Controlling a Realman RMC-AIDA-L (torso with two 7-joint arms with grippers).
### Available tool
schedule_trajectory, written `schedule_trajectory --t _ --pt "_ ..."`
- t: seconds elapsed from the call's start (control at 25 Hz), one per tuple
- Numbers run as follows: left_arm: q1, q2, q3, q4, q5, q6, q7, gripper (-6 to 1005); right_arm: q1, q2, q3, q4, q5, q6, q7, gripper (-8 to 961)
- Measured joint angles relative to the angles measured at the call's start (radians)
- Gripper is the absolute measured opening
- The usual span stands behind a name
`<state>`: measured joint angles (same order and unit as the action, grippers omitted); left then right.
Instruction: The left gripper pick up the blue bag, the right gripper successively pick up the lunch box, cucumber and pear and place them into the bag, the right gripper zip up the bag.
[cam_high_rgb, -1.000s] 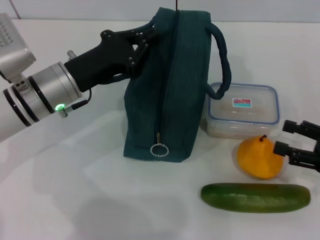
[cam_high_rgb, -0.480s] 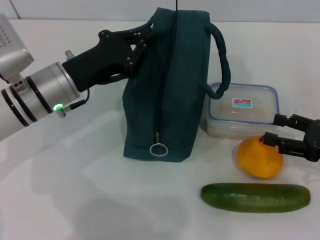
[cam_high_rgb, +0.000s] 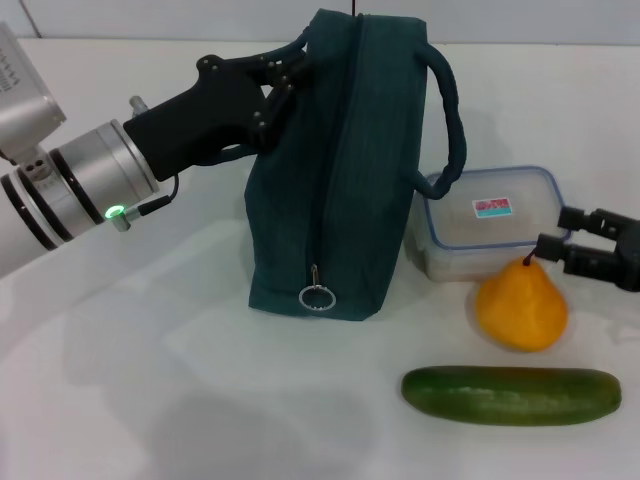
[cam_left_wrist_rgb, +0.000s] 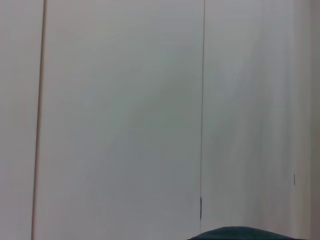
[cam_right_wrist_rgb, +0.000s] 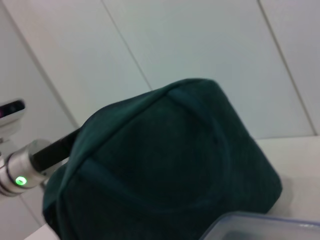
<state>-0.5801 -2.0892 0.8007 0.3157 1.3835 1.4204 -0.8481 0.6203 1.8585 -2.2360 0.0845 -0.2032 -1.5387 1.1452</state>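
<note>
The blue bag (cam_high_rgb: 335, 170) stands upright at the table's middle, with a zip line down its near side and a ring pull (cam_high_rgb: 316, 297) at the low end. My left gripper (cam_high_rgb: 280, 80) is shut on the bag's left handle near the top. The clear lunch box (cam_high_rgb: 490, 225) with a blue rim sits right of the bag. The orange pear (cam_high_rgb: 522, 305) stands just in front of it, and the cucumber (cam_high_rgb: 510, 393) lies nearest me. My right gripper (cam_high_rgb: 557, 232) is open at the lunch box's right end, just above the pear's stem. The right wrist view shows the bag (cam_right_wrist_rgb: 165, 165) and a lunch box corner (cam_right_wrist_rgb: 260, 227).
The white table (cam_high_rgb: 150, 380) stretches left of and in front of the bag. My left arm (cam_high_rgb: 70, 190) reaches in from the left edge. The bag's right handle (cam_high_rgb: 450, 110) loops over the lunch box's left corner. The left wrist view shows wall and a sliver of the bag (cam_left_wrist_rgb: 240, 234).
My right gripper has moved from beside the pear back toward the lunch box's right end. The pear has shifted slightly and now stands more upright. The left arm and bag have barely moved.
</note>
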Motion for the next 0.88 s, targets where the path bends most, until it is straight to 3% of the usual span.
schedule_trajectory --t 0.32,0.52,0.6,0.68,0.88 --pt "-0.001 -0.001 0.0 0.0 0.0 0.0 0.001 39 -0.022 -0.014 -0.002 0.003 0.051 -0.05 -0.007 837" --pt "0.0 -0.001 0.0 0.0 0.0 0.0 0.001 39 -0.075 -0.021 0.0 0.004 0.134 -0.076 -0.012 837" --pt "0.0 -0.002 0.0 0.0 0.0 0.0 0.001 39 -0.103 -0.012 0.0 0.003 0.209 -0.068 -0.012 838" --pt "-0.003 -0.002 0.0 0.0 0.001 0.0 0.002 39 -0.134 0.015 0.001 -0.002 0.309 -0.055 -0.012 838" --pt "-0.006 -0.003 0.005 0.0 0.006 0.0 0.006 39 -0.194 0.107 0.002 -0.018 0.512 -0.049 -0.005 838"
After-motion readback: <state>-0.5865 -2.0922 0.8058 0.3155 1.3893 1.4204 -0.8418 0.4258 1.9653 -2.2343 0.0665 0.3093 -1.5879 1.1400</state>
